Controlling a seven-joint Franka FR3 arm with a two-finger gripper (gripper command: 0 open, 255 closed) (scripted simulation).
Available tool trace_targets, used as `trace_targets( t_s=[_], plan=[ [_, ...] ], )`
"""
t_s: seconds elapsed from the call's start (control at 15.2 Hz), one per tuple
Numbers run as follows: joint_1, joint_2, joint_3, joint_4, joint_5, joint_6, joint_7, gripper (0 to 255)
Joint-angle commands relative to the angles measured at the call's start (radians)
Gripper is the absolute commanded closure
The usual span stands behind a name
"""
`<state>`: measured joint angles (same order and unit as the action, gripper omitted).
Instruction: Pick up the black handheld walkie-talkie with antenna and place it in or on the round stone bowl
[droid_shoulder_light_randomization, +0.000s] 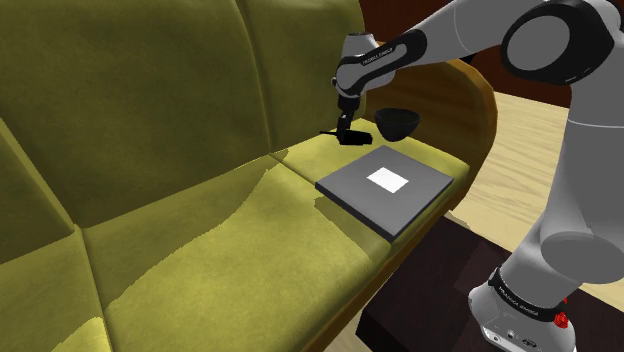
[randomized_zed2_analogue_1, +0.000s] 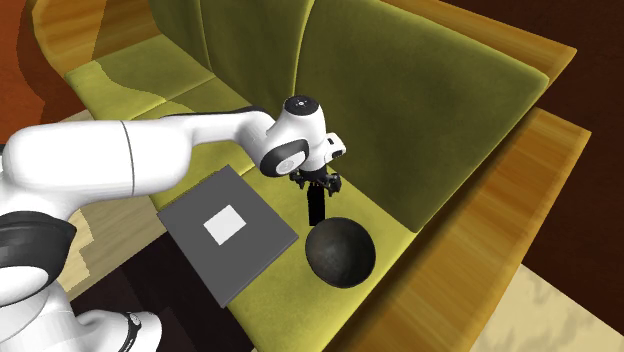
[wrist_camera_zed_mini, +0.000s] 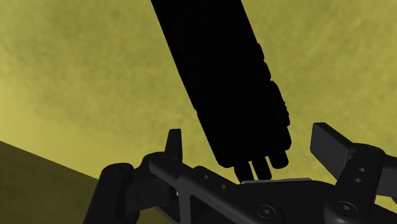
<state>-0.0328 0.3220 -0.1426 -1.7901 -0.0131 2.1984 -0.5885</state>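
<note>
By the sofa's (droid_shoulder_light_randomization: 200, 230) rear seat edge, the walkie-talkie (wrist_camera_zed_mini: 222, 83) was bracketed, untouched, by the spread fingers (wrist_camera_zed_mini: 331, 145) of the gripper (wrist_camera_zed_mini: 252, 145), its long axis crossing their gap.

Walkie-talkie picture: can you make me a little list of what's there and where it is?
sofa: olive green
walkie-talkie: black, lying on the sofa seat between the fingers, not held
gripper: open, one finger either side of it
bowl: dark, round, on the seat close by
grey pad: flat, white label, also on the seat
</note>
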Motion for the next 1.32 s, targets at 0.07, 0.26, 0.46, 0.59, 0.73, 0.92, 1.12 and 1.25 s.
trace_targets(
  t_s=[0.07, 0.26, 0.46, 0.59, 0.73, 0.92, 1.12, 1.25],
  plan=[
    [0.0, 0.0, 0.0, -0.001, 0.0, 0.001, 0.0, 0],
    [0.0, 0.0, 0.0, 0.0, 0.0, 0.0, 0.0, 255],
    [0.0, 0.0, 0.0, -0.001, 0.0, 0.001, 0.0, 255],
    [0.0, 0.0, 0.0, -0.001, 0.0, 0.001, 0.0, 255],
    [0.0, 0.0, 0.0, -0.001, 0.0, 0.001, 0.0, 255],
    [0.001, -0.011, -0.001, 0.012, -0.001, -0.023, 0.0, 255],
    [0.001, -0.025, -0.001, 0.034, -0.003, -0.058, 0.0, 255],
    [0.001, -0.033, -0.002, 0.049, -0.004, -0.082, -0.001, 255]
  ],
)
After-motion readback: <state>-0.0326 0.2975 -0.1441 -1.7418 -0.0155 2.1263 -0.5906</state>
